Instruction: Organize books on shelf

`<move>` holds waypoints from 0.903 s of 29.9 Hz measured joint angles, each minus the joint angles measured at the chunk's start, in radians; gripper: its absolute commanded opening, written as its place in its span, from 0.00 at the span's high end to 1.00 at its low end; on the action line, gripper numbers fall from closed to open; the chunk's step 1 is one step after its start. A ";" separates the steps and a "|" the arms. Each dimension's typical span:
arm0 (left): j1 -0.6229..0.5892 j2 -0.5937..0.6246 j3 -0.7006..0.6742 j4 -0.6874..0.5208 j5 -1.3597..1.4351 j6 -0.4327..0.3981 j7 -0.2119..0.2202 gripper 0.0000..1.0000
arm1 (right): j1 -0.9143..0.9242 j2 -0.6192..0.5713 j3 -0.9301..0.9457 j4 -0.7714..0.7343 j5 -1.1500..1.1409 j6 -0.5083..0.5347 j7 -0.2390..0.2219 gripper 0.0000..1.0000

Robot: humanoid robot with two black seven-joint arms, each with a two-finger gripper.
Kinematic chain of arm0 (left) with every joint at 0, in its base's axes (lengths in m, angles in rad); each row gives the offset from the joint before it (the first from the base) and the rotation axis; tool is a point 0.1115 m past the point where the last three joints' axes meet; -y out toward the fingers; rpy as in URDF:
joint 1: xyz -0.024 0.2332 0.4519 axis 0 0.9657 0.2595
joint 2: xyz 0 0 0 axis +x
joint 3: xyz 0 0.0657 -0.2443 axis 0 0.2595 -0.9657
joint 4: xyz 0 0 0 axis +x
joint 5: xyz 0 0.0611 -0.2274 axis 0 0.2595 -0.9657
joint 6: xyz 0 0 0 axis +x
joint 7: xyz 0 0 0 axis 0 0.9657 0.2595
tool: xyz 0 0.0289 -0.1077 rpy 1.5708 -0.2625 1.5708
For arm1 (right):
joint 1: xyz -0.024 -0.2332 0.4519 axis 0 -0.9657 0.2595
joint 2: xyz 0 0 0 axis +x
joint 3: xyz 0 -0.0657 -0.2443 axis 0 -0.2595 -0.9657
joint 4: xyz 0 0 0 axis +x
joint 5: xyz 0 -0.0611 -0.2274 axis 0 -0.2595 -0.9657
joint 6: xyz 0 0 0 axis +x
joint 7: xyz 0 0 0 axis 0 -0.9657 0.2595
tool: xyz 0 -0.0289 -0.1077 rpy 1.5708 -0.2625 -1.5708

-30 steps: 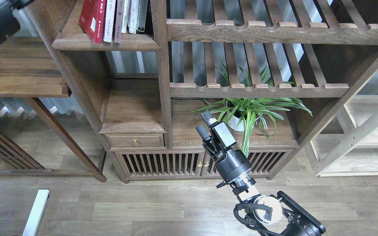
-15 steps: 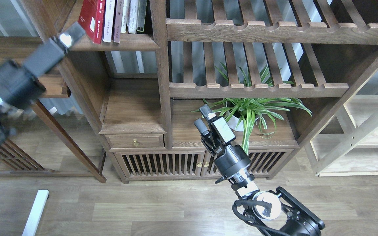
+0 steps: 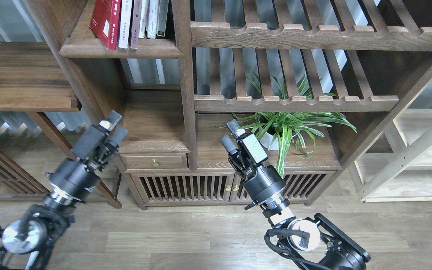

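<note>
Books [image 3: 126,20] are being kept upright on the shelf [image 3: 120,49] at eleven o'clock, while both the left gripper [image 3: 114,126] and right gripper [image 3: 230,135] are being held empty, fingers slightly parted, low; shelving is judged done, nothing calling for grasping.

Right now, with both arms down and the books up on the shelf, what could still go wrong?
The books stand upright at the shelf's front edge, the red book leaning; a nudge could tip it off. Both the left gripper and right gripper hang empty, low by the cabinet; the right one is close to the plant, whose leaves it might snag.
</note>
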 measured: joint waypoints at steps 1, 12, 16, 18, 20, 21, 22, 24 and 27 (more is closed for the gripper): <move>0.001 -0.007 0.005 0.006 0.001 0.000 0.000 0.01 | 0.000 0.000 0.000 0.000 0.000 0.001 0.000 0.00; 0.001 -0.012 0.064 0.022 0.008 0.000 0.000 0.01 | -0.007 0.000 -0.026 -0.001 0.000 0.012 -0.001 0.00; 0.002 -0.006 0.074 0.020 0.009 0.000 0.000 0.01 | -0.009 0.000 -0.051 -0.001 0.000 0.013 0.000 0.00; 0.011 -0.005 0.075 0.020 0.008 0.000 0.000 0.01 | -0.013 0.000 -0.057 -0.001 0.000 0.014 0.000 0.00; 0.018 -0.004 0.075 0.021 0.006 0.000 0.000 0.01 | -0.015 0.000 -0.061 0.000 0.000 0.014 0.000 0.00; 0.020 -0.004 0.075 0.021 0.005 0.000 0.000 0.01 | -0.016 0.000 -0.062 0.000 0.000 0.014 0.000 0.00; 0.021 -0.004 0.075 0.021 0.004 0.000 0.000 0.01 | -0.016 0.000 -0.063 0.000 0.000 0.014 0.000 0.00; 0.022 -0.004 0.076 0.021 0.004 0.000 0.000 0.01 | -0.016 0.000 -0.063 0.001 0.000 0.014 0.000 0.00; 0.022 -0.009 0.080 0.021 0.003 0.000 0.000 0.01 | -0.016 0.000 -0.064 0.001 0.000 0.014 0.000 0.00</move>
